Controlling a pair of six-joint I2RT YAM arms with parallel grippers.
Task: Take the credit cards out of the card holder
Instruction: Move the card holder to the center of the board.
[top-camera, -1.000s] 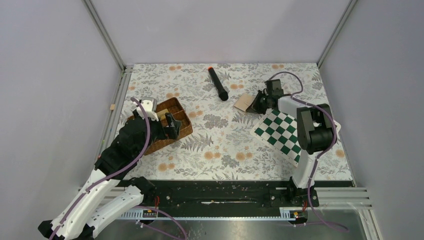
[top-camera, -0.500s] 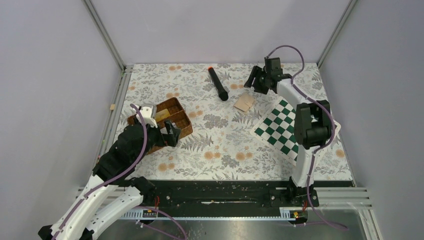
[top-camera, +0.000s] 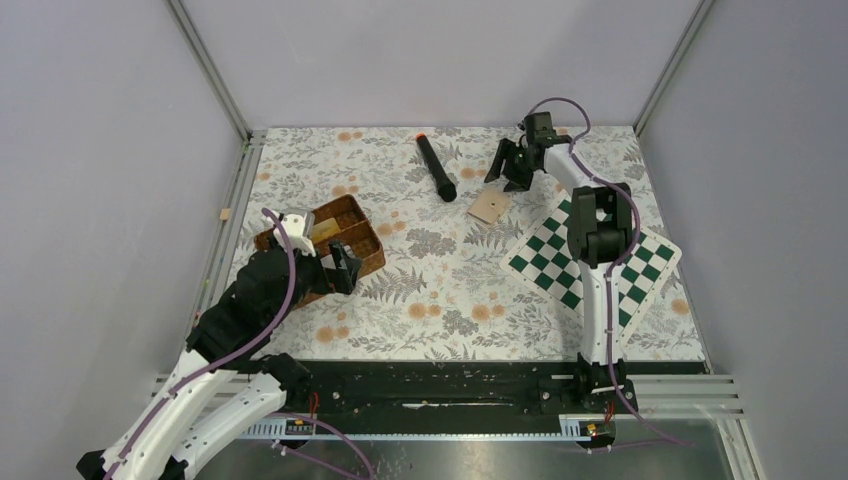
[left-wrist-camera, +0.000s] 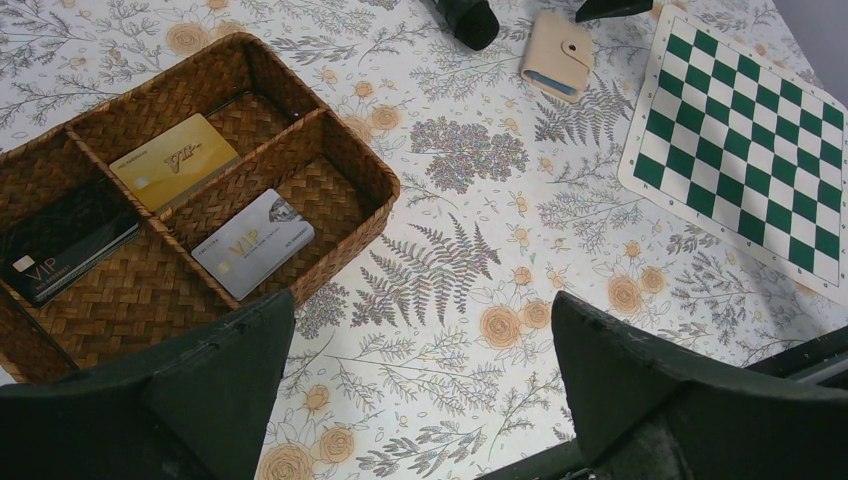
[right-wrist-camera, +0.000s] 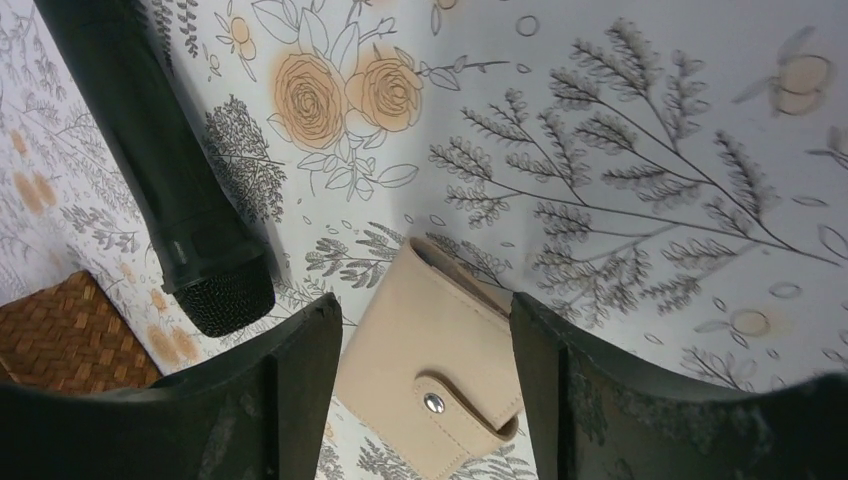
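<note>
You've got both grippers spread apart, nothing held.
Green-white chequered board (left-wrist-camera: 760, 150) on the right. Left gripper (left-wrist-camera: 415, 340) hovers by the brown woven partitioned basket (left-wrist-camera: 345, 140). Right gripper (right-wrist-camera: 422, 310) hangs over the flat tan snap-tab card holder (right-wrist-camera: 440, 370) (near the board). Gold, silver and black credit cards (left-wrist-camera: 175, 160) lie in the basket.

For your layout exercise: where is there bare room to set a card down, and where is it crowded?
Free: the middle, between basket and chessboard, down to the near edge. Crowded: far side, around microphone and card holder.
</note>
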